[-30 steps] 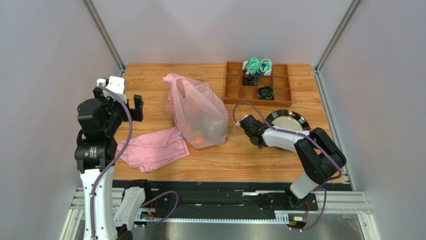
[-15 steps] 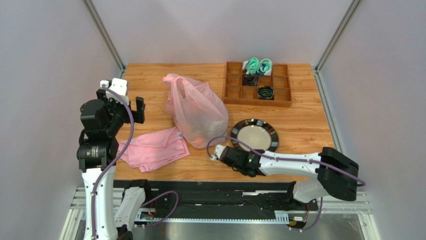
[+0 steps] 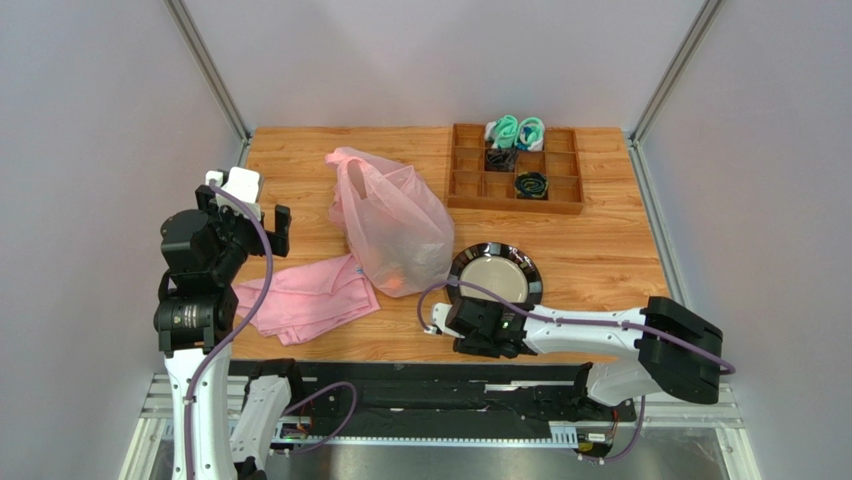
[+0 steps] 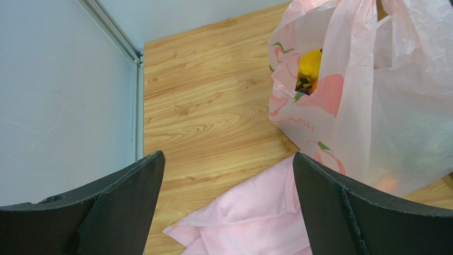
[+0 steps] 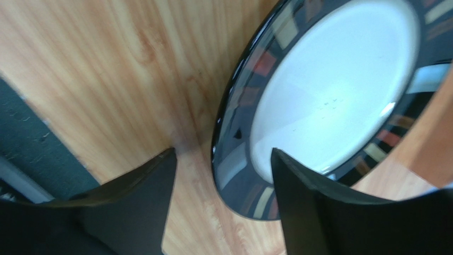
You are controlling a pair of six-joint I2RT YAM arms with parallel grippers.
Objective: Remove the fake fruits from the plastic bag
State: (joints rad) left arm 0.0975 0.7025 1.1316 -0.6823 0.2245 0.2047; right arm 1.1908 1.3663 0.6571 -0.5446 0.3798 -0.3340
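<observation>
Fruit pieces (image 4: 310, 62) of coloured plastic all lie inside the thin, translucent pink plastic carrier bag (image 3: 392, 225). It slumps on the wooden surface (image 3: 600, 250) with its mouth gaping toward the left claw (image 3: 262, 218). Through that mouth only one yellow piece and a patch of orange show, so the pieces cannot be counted.

The left claw hangs raised to the left of the bag, jaws spread wide and empty, probably lined up to reach into the mouth. The right claw (image 5: 222, 155) sits low, near and to the right of the bag. Its jaws are parted with the near rim of the one round black plate with a white centre (image 3: 532, 275) between them, and it grips nothing. The plate lies just beside the bag's right base, likely as a landing spot for the fruit.

One folded opaque pink cloth (image 3: 305, 295) lies at the bag's near-left base. One wooden compartment tray (image 3: 515, 207) sits beyond and to the right of the bag, holding two teal items and two black ones.
</observation>
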